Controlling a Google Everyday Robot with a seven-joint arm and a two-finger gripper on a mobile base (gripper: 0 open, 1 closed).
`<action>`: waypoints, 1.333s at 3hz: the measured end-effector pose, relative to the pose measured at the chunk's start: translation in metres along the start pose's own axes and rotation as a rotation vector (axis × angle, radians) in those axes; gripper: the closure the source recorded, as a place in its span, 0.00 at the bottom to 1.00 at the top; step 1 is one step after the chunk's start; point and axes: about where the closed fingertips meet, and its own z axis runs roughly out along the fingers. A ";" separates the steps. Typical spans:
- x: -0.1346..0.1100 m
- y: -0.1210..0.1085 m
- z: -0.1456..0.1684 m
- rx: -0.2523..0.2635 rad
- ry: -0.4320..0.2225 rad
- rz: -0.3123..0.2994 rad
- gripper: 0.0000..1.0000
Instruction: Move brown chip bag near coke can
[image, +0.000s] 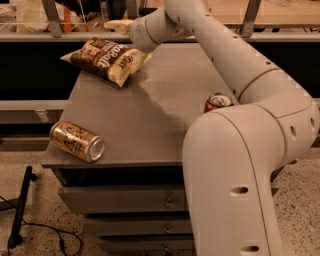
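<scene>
Where the grey tabletop (150, 115) reaches its far left corner, the brown chip bag (106, 59) is seen lying on it, with its cream end turned toward the middle of the surface. The gripper (122, 26) is held just behind and above the bag, at the table's far edge, and whether it is open or closed cannot be told. The coke can (218, 102) is found upright at the right side of the top, well apart from the bag and largely hidden by the robot arm (240, 150), which fills the right of the view. A gold can (77, 141) is laid on its side at the near left corner. The tabletop is carried by a grey cabinet with drawers (125, 200). A speckled floor (35, 180) is seen below, crossed by a black cable (45, 227). Behind the table a metal rail (60, 36) is run across the room.
</scene>
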 end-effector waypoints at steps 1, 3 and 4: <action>-0.003 0.002 0.000 -0.021 -0.024 -0.009 0.41; -0.001 0.004 0.000 -0.041 -0.044 -0.011 0.87; 0.001 0.005 -0.001 -0.045 -0.046 -0.007 1.00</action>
